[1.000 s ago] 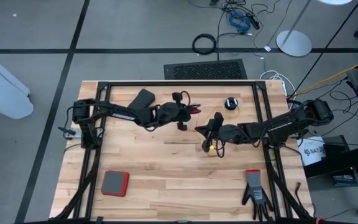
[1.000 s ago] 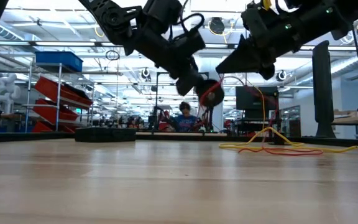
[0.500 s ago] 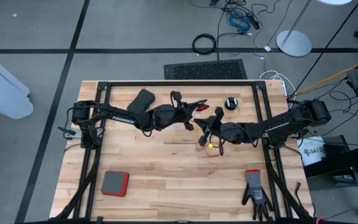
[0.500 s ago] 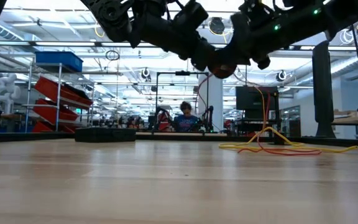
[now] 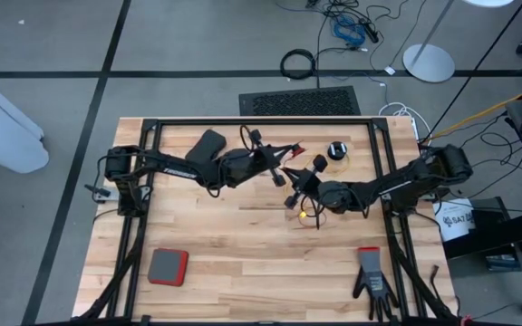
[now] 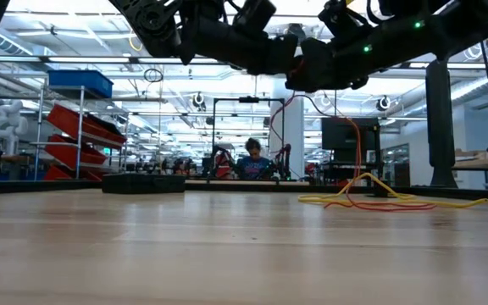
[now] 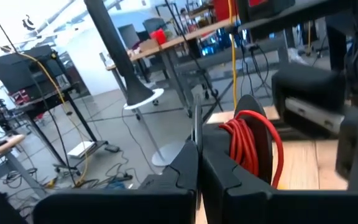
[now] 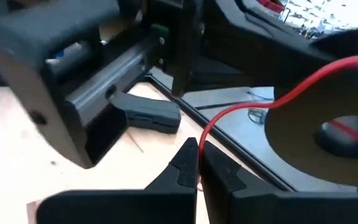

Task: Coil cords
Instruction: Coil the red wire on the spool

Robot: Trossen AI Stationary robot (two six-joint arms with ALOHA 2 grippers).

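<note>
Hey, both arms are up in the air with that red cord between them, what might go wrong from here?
1. The left pincer and right pincer sit close together above the table, so the arms might bump.
2. The red cord is wound on a reel at the left pincer; its free strand runs on past the shut right pincer and could snag or pull loops loose.
3. The yellow cord lies tangled with red cord on the table and might drag along.
</note>
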